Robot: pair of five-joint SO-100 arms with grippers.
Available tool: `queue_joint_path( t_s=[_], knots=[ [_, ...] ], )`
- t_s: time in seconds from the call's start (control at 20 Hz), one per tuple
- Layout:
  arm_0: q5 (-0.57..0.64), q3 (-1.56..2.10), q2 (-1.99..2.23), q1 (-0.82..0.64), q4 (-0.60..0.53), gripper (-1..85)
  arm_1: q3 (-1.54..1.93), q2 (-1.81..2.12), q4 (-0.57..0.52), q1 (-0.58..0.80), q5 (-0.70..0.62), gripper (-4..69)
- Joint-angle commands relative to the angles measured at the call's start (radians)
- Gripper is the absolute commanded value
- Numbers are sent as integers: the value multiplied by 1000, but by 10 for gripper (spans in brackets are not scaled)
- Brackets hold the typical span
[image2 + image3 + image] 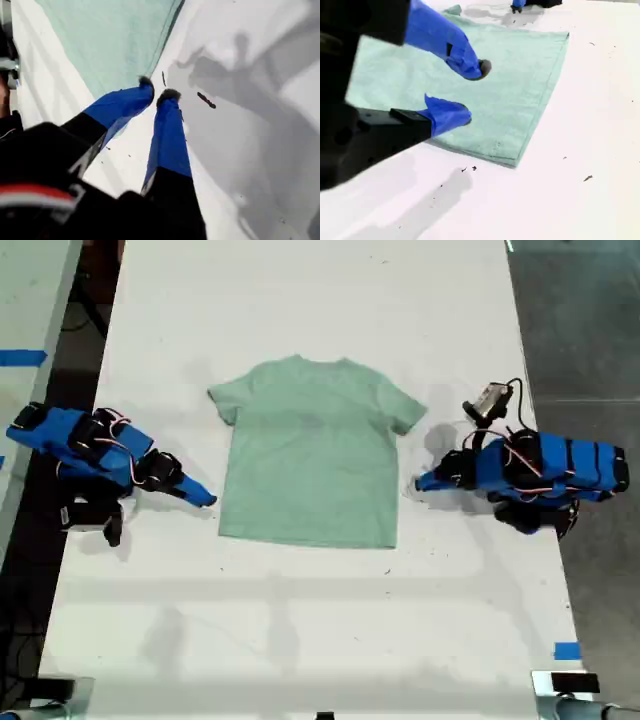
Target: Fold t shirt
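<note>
The t shirt (315, 450) is lying flat and fully spread on the white tabletop (300, 620), front or back up I cannot tell. Its round neck is pointing toward the far edge of the tabletop, and both short sleeves are sticking out to the sides.

My first pincer (420, 482) is sitting low just beside the t shirt's side edge, on the exterior view's right, a little above the hem corner. In the first wrist view this pincer (160, 92) is showing its two blue fingers nearly together, with only a slim gap between the dark tips. It is gripping nothing. The pale green cloth (110, 40) is lying just beyond those tips.

My second pincer (205, 498) is resting just beside the t shirt's opposite side edge, on the exterior view's left, also close to the hem. In the second wrist view this pincer (475, 92) is standing partly open, its fingers clearly apart and empty. They are hovering at the near edge of the t shirt (520, 75). Whether the tips are touching the cloth, I cannot tell.

A few dark flecks (206, 100) are lying on the tabletop near the t shirt's hem.
</note>
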Motion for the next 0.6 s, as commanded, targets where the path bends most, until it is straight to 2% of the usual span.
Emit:
queue_joint_path(
  t_s=[0.0, 0.55],
  knots=[
    [-14, 8, 5, 8, -2, 112, 61, 2, 6, -5, 6, 37],
    [-14, 8, 5, 8, -2, 112, 61, 2, 6, -6, 9, 13]
  ],
)
